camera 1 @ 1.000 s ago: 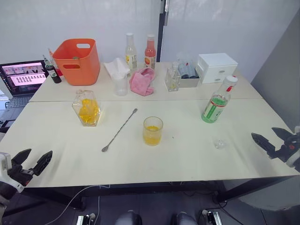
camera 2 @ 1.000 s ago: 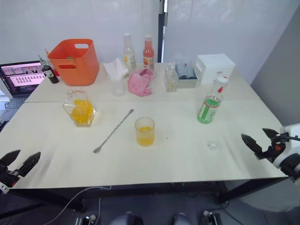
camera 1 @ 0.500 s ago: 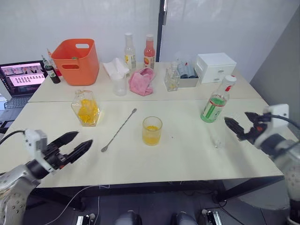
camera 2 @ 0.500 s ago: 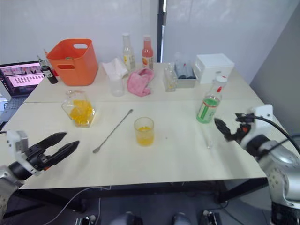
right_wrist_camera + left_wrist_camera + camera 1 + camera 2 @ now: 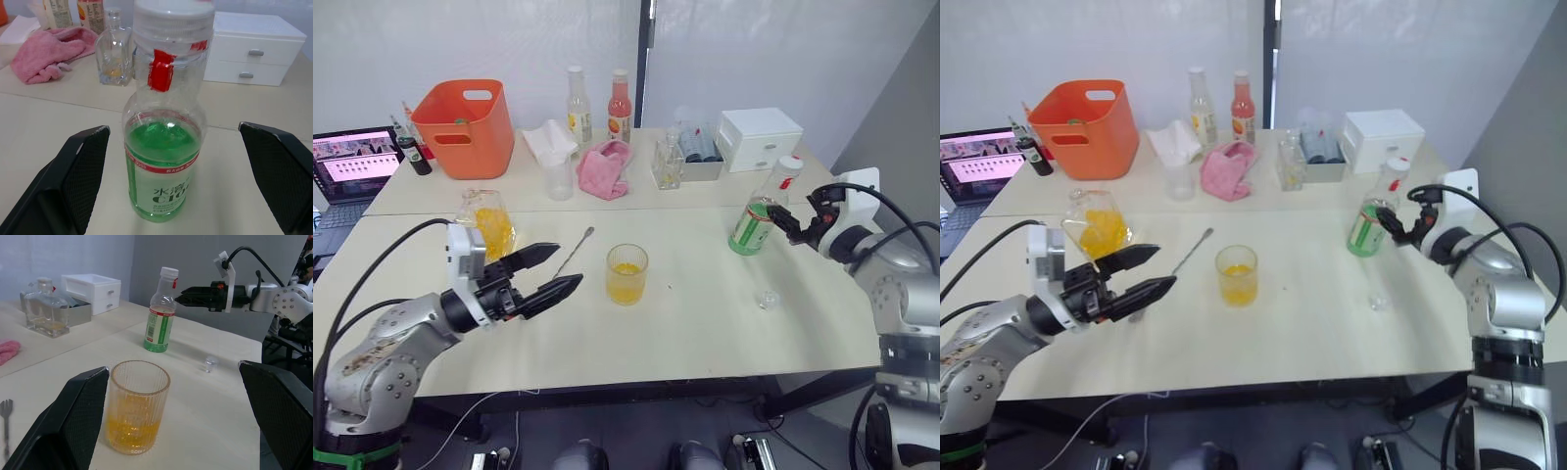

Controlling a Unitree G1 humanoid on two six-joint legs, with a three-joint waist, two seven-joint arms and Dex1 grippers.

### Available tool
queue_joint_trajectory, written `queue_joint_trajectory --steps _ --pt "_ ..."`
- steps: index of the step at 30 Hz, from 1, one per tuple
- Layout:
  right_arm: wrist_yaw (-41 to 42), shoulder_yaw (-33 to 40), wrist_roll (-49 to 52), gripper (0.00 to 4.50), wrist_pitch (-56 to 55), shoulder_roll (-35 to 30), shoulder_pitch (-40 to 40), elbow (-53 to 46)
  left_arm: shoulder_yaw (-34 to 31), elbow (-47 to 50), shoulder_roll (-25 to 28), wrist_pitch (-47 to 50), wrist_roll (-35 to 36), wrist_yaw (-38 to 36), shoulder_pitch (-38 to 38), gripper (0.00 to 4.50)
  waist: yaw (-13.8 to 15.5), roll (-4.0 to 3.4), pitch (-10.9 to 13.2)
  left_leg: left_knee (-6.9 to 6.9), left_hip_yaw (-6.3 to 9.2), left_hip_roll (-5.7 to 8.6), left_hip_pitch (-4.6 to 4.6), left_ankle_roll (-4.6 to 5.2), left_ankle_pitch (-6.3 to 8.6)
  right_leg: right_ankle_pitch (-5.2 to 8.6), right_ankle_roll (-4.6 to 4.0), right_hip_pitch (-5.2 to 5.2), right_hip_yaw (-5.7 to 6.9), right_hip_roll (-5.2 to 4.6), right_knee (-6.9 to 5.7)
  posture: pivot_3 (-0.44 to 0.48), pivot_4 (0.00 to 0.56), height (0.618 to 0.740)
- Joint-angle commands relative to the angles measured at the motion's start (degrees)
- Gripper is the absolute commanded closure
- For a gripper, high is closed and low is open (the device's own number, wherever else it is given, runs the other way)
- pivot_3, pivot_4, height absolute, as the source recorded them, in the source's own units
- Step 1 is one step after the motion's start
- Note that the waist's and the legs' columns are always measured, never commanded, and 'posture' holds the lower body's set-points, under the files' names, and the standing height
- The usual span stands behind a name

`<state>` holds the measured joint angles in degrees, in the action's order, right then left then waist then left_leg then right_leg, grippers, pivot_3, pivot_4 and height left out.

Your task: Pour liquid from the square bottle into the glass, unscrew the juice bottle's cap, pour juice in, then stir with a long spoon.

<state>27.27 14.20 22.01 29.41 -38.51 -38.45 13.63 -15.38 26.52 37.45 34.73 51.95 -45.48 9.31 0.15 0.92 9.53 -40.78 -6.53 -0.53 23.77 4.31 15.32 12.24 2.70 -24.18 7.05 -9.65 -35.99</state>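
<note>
The juice bottle (image 5: 761, 210) stands capped at three o'clock from the glass (image 5: 626, 274). The right end effector (image 5: 792, 226), released, faces it; a skewed approach could tip it. The left end effector (image 5: 546, 271) is also released.

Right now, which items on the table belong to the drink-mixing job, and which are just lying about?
Job items: square bottle, glass, juice bottle with its cap, long spoon.

Lying about: orange bin, pink cloth, white drawer box, laptop, two slim bottles, small clear cap.
</note>
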Motion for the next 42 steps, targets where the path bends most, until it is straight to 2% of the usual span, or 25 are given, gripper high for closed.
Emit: queue_joint_trajectory --steps 1,15,25,28,37,40,42 --pt "1.0 0.2 -1.4 0.0 -4.0 0.3 -4.1 4.1 0.5 3.2 -0.1 0.1 1.0 0.9 0.7 0.02 0.0 0.0 0.0 0.0 0.0 -0.01 0.0 0.0 0.0 0.0 0.0 0.0 0.0 0.0 0.0 0.0 0.15 0.713" --pt "5.4 -1.8 -5.6 0.0 -13.2 2.3 -14.9 22.0 1.1 4.7 0.8 0.5 0.9 1.0 -0.2 0.02 -0.4 -0.01 0.0 0.0 -0.03 -0.12 0.01 -0.04 -0.01 -0.03 -0.05 -0.01 0.01 0.09 0.02 0.0 0.15 0.713" --pt "7.2 -0.8 -5.5 3.13 -16.6 3.0 -16.8 26.3 0.1 5.4 1.7 0.5 1.4 1.1 -1.5 0.0 -0.5 -0.02 0.0 0.0 -0.04 -0.14 0.01 -0.06 -0.02 -0.03 -0.06 -0.01 0.01 0.09 0.02 0.0 0.15 0.713" --pt "8.1 -0.7 -5.1 3.24 -16.6 3.2 -16.6 25.5 0.0 5.4 1.9 0.4 1.3 0.9 -1.8 0.0 -0.5 -0.02 0.0 0.0 -0.04 -0.14 0.01 -0.06 -0.01 -0.03 -0.06 -0.01 0.01 0.09 0.02 0.0 0.15 0.713" --pt "10.7 -0.2 -2.1 3.24 -11.2 3.1 -14.0 14.3 -0.3 4.8 2.7 0.0 1.1 0.1 -2.0 0.0 -0.7 -0.2 0.1 0.03 -0.06 -0.17 0.04 -0.07 -0.01 -0.03 -0.06 -0.07 0.0 0.11 -0.02 0.0 0.15 0.713" --pt "11.8 1.7 4.7 3.25 -1.1 1.7 -8.1 -4.0 -1.1 3.0 3.5 -0.7 0.2 -1.5 -2.1 0.0 -0.5 -0.24 0.1 0.06 -0.05 -0.21 0.07 -0.07 -0.01 -0.03 -0.06 -0.08 0.04 0.14 -0.05 0.0 0.15 0.713" --pt "11.2 2.7 8.5 3.25 4.3 1.2 -4.8 -12.8 -1.1 2.3 3.8 -1.0 -0.1 -2.2 -2.1 0.0 -0.4 -0.34 0.2 0.08 -0.05 -0.22 0.08 -0.09 0.01 -0.03 -0.07 -0.09 0.04 0.17 -0.08 0.0 0.15 0.713"
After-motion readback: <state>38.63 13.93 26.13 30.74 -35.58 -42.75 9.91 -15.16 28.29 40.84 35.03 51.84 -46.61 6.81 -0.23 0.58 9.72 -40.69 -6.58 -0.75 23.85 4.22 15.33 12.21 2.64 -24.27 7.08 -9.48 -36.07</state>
